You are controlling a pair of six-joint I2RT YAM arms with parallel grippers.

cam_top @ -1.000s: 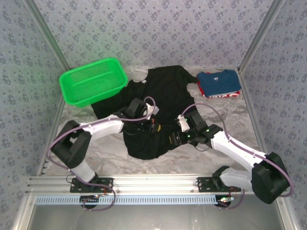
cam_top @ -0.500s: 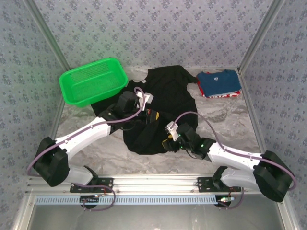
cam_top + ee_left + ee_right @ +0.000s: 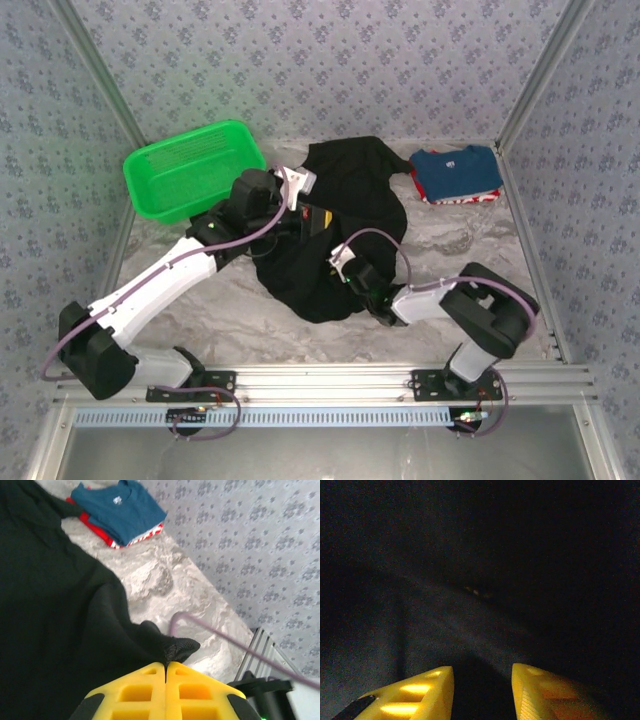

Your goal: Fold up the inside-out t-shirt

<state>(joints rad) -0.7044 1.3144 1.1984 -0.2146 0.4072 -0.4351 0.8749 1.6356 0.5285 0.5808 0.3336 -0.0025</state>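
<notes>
The inside-out t-shirt [image 3: 350, 205] is a bunched black heap in the middle of the table. My left gripper [image 3: 318, 219] hangs over its left part and is shut on a pinch of the black fabric [image 3: 176, 648], which pokes out past the closed yellow fingertips [image 3: 150, 676]. Low on the shirt's near edge, my right gripper [image 3: 482, 680] stands open with dark fabric in front of and around its fingers. From above its fingertips are buried in the cloth [image 3: 340, 280]. No print patch or label is visible.
A green basket [image 3: 195, 170] stands at the back left, close to the left arm. The folded blue shirt with red trim [image 3: 457, 173] lies at the back right, also seen from the left wrist [image 3: 120, 510]. Patterned walls close in the marbled table [image 3: 470, 245].
The left arm has lifted its pinch of shirt higher. The right gripper has slid left and low into the shirt's near edge. The shirt has bunched up.
</notes>
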